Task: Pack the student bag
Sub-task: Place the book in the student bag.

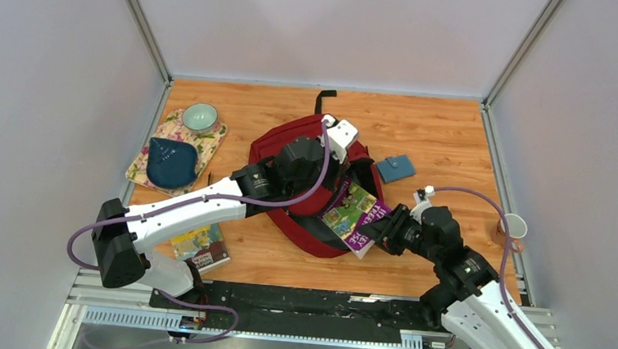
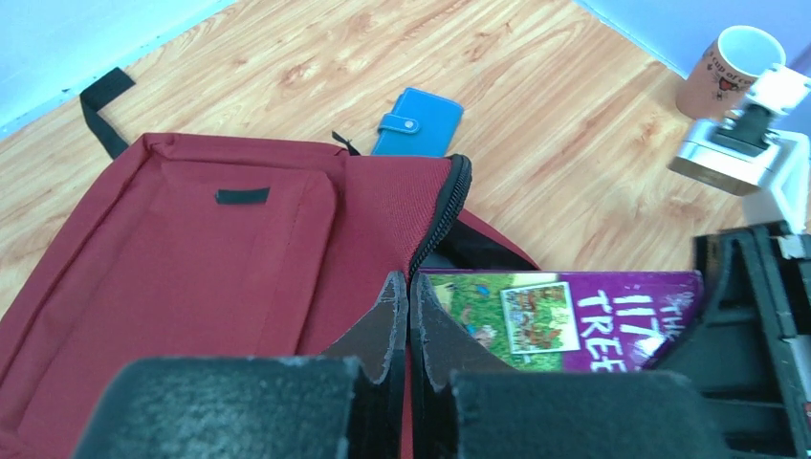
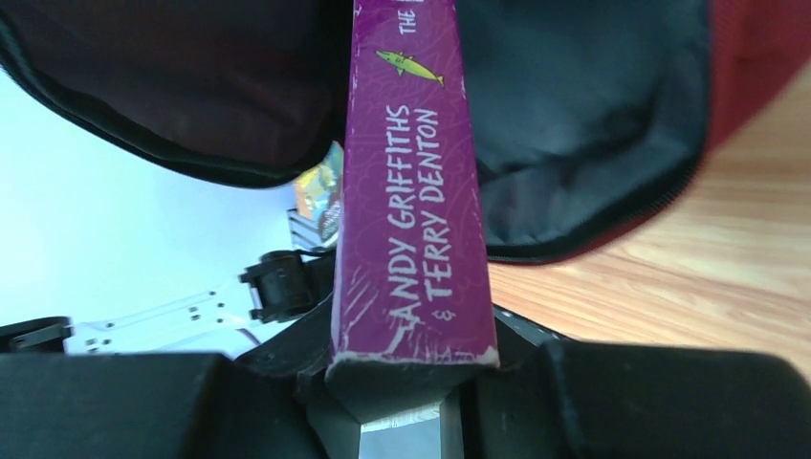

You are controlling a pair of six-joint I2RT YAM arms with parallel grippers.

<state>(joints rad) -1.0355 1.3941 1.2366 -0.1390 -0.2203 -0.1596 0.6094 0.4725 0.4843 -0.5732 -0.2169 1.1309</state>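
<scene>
The student bag, dark red, lies flat in the middle of the table with its zipper mouth gaping toward the right. My left gripper is shut on the bag's fabric beside the zipper and holds that edge of the mouth up. In the right gripper is a purple book, clamped at its lower end. The book's far end reaches into the bag's dark opening. Its green-and-purple cover shows just right of my left fingers.
A blue wallet lies right of the bag. A mug stands near the right edge. On the left, a floral mat holds a green bowl and a dark blue pouch. Another book lies front left.
</scene>
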